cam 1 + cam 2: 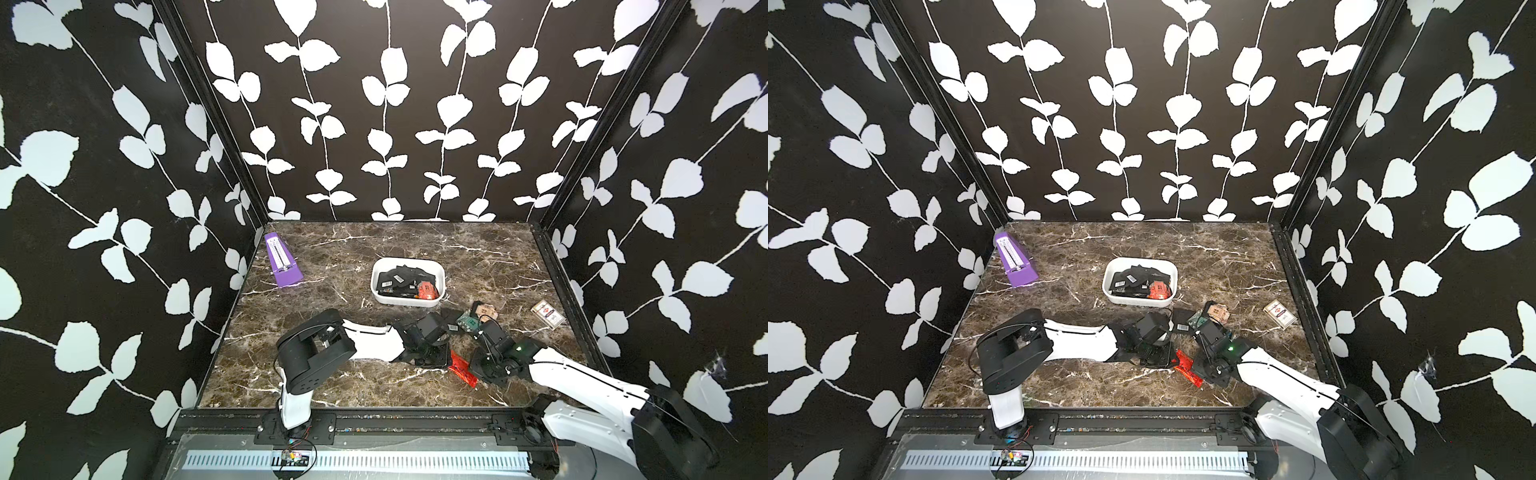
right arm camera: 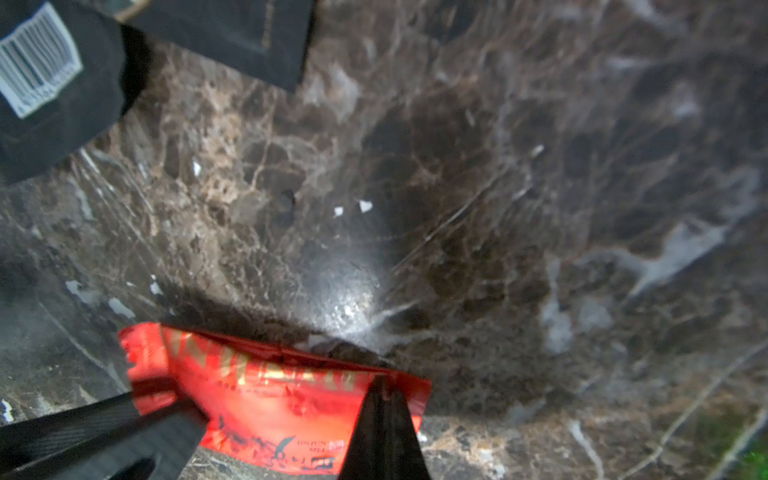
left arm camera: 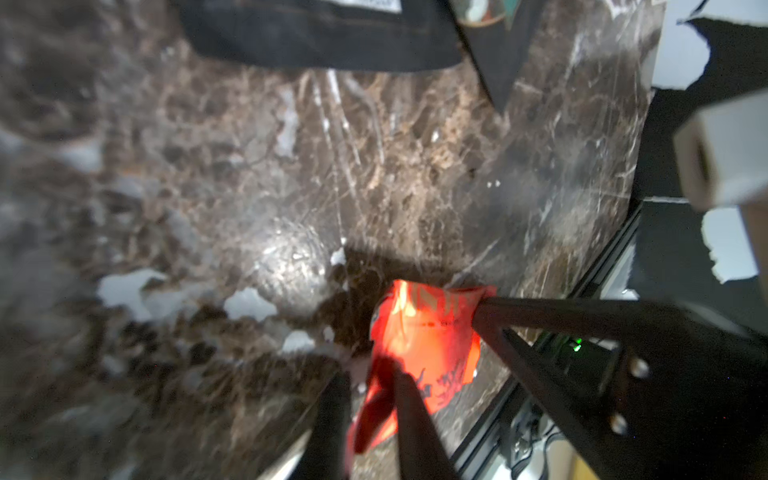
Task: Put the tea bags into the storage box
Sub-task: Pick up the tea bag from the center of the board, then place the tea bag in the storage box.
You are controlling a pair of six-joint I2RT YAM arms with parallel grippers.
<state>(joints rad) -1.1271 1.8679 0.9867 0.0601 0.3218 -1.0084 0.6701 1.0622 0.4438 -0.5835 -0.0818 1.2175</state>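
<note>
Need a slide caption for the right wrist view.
Shared grip: right gripper and left gripper both pinch a crumpled red foil tea sachet over the brown marble tabletop.

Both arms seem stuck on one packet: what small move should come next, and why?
Probably open the right claw: both it and the left claw pinch the same red tea bag, so neither can carry it to the storage box.

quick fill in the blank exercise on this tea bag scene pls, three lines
1. The left gripper and right gripper both pinch one ___ tea bag.
2. The storage box has ___ walls.
3. The metronome by the far corner is ___.
Missing words: red; white; purple.
</note>
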